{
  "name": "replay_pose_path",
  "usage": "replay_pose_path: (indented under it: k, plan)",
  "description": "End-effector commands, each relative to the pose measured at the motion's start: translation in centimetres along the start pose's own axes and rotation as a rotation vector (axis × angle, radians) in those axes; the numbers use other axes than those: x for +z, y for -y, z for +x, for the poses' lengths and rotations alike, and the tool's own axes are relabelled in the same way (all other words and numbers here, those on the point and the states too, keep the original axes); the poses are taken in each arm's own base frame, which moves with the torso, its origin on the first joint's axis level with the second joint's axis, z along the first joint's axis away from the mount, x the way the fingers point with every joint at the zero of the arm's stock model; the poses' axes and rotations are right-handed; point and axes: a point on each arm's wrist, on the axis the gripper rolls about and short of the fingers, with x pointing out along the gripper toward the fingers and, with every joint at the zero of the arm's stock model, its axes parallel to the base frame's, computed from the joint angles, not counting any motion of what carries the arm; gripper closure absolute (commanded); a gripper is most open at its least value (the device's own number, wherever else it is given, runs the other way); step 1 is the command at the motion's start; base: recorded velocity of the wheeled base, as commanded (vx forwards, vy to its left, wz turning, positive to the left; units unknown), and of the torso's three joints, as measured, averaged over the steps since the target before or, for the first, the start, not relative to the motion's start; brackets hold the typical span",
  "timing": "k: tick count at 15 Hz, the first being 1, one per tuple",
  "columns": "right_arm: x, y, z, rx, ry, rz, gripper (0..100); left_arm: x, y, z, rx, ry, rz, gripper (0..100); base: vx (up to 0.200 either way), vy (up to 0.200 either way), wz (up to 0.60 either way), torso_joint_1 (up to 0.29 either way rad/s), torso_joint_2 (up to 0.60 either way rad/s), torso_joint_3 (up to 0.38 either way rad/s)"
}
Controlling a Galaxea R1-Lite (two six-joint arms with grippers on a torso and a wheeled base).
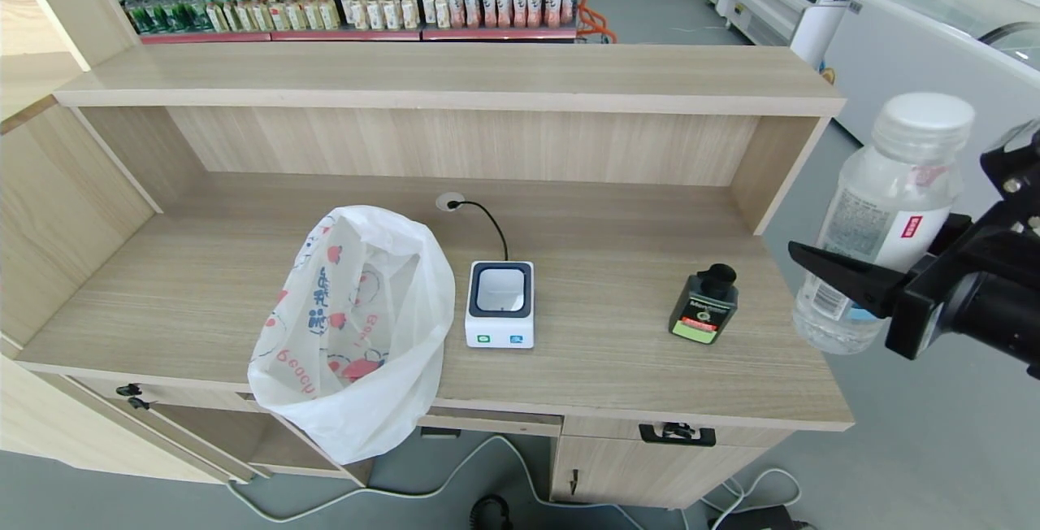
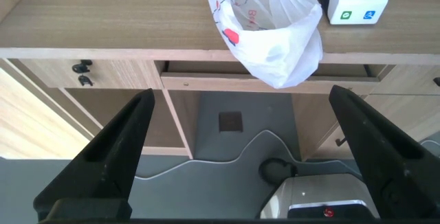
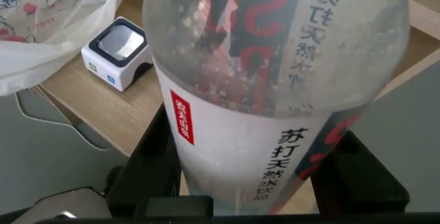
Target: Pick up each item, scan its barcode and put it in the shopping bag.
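While right hand [image 3: 254, 176] clamps bottle [image 1: 886, 188], left hand [image 2: 242, 100] wide open, empty, facing bag [image 2: 275, 45].

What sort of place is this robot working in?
Most likely a small shop's checkout counter: shelves of bottled drinks stand behind it, glass-topped freezers are to the right, and a barcode scanner sits beside a shopping bag on it.
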Motion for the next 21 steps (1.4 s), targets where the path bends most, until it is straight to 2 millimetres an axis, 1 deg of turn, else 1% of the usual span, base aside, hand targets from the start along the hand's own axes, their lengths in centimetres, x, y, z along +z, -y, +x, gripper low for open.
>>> replay_pose_path:
  k: [1,3,9,11,14,15,18,19,21]
  plan:
    - [-0.1,-0.1,-0.1,0.0,-0.004,-0.001,100,0.0,0.0,0.0,0.0,0.0,-0.001,0,0.0,0.0,0.0,0.0,0.0,0.0]
    - [0.0,0.1,-0.4,-0.034,-0.005,-0.005,100,0.0,0.0,0.0,0.0,0.0,0.003,0,0.0,0.0,0.0,0.0,0.0,0.0]
    - [0.4,0.1,-1.0,-0.036,0.015,-0.03,100,0.0,0.0,0.0,0.0,0.0,0.002,0,0.0,0.0,0.0,0.0,0.0,0.0]
    - [0.6,0.3,-1.1,-0.042,0.025,-0.03,100,0.0,0.0,0.0,0.0,0.0,0.002,0,0.0,0.2,0.0,0.0,0.0,0.002]
    - [1.3,0.6,-0.5,-0.047,0.041,-0.03,100,0.0,0.0,0.0,0.002,0.0,0.0,0,0.0,0.2,0.0,0.001,0.0,0.007]
    - [1.3,0.6,-0.4,-0.046,0.038,-0.03,100,0.0,0.0,0.0,0.002,0.0,0.0,0,0.0,0.2,0.0,0.007,0.01,0.007]
    - [0.9,0.5,1.4,-0.035,0.013,-0.031,100,0.0,0.0,0.0,0.002,0.0,0.002,0,0.0,0.2,0.0,-0.001,0.01,0.004]
    - [0.8,0.7,2.5,-0.031,0.016,-0.032,100,0.0,0.0,0.0,0.0,0.0,0.003,0,0.0,0.2,0.0,-0.002,0.0,0.012]
    - [0.3,1.8,5.9,-0.031,0.078,-0.058,100,0.0,0.0,0.0,0.0,0.0,0.003,0,0.0,0.2,0.0,-0.002,0.0,0.002]
